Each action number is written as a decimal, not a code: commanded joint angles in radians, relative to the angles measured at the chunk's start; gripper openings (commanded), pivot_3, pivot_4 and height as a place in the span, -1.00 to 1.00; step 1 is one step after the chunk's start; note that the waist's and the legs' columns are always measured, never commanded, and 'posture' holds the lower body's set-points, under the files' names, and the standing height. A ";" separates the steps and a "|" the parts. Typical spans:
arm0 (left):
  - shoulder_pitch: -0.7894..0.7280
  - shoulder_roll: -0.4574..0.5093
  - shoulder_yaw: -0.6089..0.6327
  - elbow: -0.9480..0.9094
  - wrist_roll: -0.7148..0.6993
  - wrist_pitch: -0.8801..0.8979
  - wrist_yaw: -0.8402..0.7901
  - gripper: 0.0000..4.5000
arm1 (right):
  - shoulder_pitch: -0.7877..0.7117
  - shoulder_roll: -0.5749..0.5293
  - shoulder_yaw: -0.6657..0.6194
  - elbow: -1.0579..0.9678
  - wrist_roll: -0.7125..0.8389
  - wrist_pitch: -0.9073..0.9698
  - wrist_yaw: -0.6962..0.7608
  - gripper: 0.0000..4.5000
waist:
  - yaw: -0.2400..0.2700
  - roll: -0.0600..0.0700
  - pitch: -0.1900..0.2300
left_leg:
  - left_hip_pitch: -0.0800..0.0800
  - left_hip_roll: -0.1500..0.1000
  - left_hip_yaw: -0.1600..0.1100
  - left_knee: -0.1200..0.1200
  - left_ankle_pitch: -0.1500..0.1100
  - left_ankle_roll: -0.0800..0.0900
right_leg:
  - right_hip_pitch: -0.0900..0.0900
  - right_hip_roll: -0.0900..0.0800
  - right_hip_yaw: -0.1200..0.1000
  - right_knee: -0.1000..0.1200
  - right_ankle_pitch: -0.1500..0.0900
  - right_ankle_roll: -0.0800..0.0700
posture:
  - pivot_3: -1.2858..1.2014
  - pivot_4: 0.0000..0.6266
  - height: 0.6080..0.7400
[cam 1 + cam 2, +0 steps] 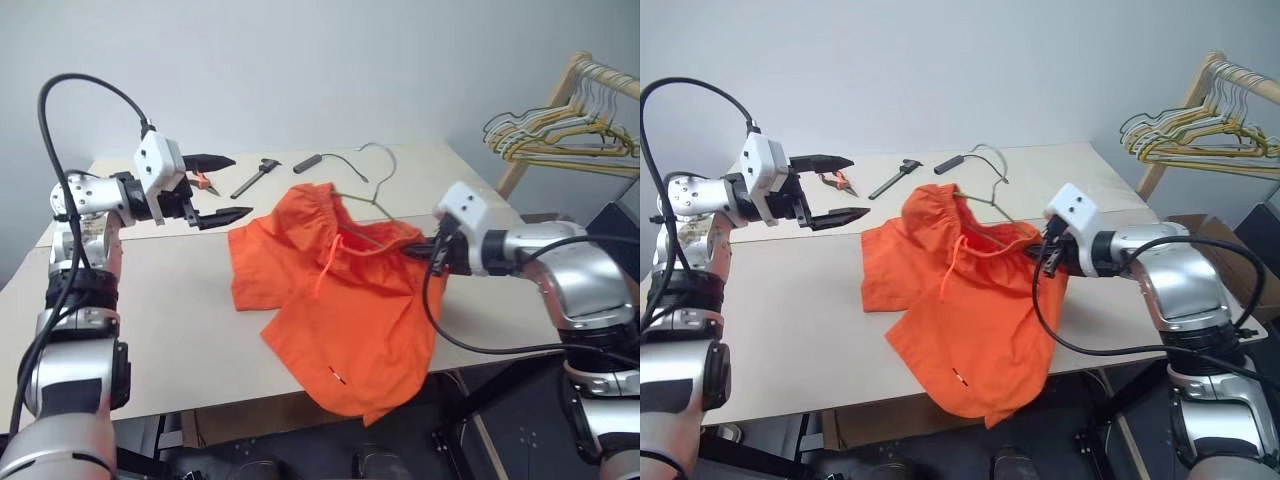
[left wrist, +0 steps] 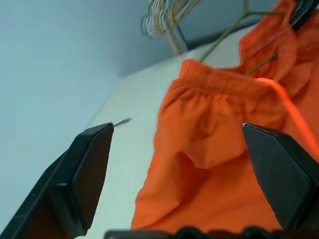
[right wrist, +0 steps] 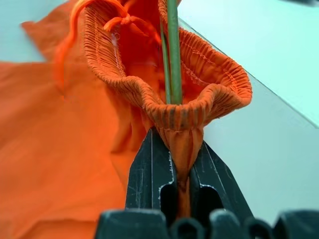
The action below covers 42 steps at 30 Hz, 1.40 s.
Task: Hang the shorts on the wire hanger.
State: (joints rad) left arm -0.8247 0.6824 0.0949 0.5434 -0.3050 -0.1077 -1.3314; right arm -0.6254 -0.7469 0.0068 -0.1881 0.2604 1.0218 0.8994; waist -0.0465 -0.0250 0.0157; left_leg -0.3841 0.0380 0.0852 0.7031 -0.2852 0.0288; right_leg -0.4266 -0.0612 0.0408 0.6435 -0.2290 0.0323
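The orange shorts (image 1: pixel 345 300) are held up by the waistband over the table, one leg drooping over the front edge. The thin wire hanger (image 1: pixel 372 165) is partly inside them, its hook toward the wall and its wire running into the gathered waistband (image 3: pixel 199 94). My right gripper (image 1: pixel 422 250) is shut on a fold of that waistband at the shorts' right side; the hanger wire (image 3: pixel 172 50) goes down into the fold just above the fingers. My left gripper (image 1: pixel 240 186) hovers above the table left of the shorts, open, nothing between its fingers (image 2: pixel 82 174), pointing at the shorts.
Pliers with orange handles (image 1: pixel 203 181), a caliper (image 1: pixel 255 177) and a dark bar-shaped tool (image 1: pixel 306 162) lie at the back of the table (image 1: pixel 160 330). A wooden rack with several pale hangers (image 1: pixel 565 125) stands at the right, beyond the table.
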 commanded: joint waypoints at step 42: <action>0.260 -0.245 0.154 -0.576 -0.456 0.378 0.305 0.99 | -0.494 0.301 -0.748 0.505 -0.390 -0.024 -1.407 -1.00 | -0.126 0.006 0.000 | 0.008 -0.004 -0.009 -0.008 0.000 0.000 | 0.005 -0.001 0.006 -0.003 0.001 0.001 | -0.06 -1.00 1.00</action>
State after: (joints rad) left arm -0.5594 0.4274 0.2505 0.0061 -0.7510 0.2633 -1.0382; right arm -1.0729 -0.4157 -0.7449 0.3097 -0.1510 1.0703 -0.4901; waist -0.1724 -0.0190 0.0157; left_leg -0.3760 0.0344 0.0758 0.6950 -0.2851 0.0290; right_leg -0.4216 -0.0624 0.0470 0.6408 -0.2284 0.0337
